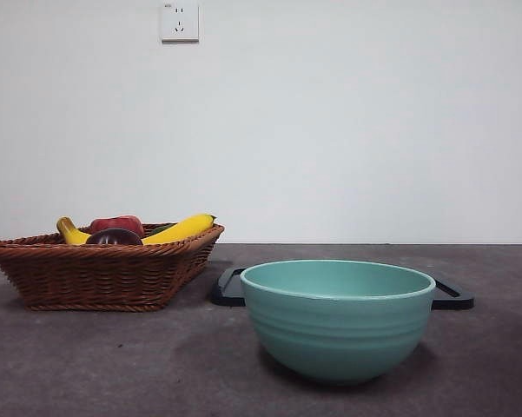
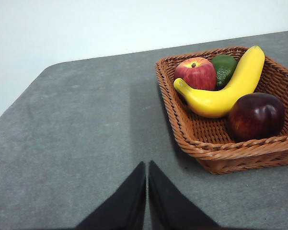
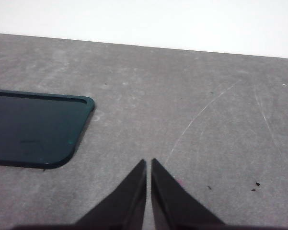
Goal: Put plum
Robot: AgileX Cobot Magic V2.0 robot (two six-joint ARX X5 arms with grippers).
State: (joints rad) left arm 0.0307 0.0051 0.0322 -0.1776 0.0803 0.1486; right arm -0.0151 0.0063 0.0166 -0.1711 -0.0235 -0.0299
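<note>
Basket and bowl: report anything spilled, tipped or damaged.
Nothing stands out. The basket sits flat holding the plum, apple, banana and a green fruit; the bowl stands upright.

The right gripper point(image 3: 148, 165) is seen above the scratched grey bench point(image 3: 191, 96), its two black fingers point(image 3: 134, 191) pressed nearly together with nothing between them. A rounded corner of a flat dark teal tray point(image 3: 36, 127) is seen nearby on the bench.

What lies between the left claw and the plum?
In the left wrist view: bare grey table, then the wicker basket wall. The left claw is shut; plum inside the basket.
</note>
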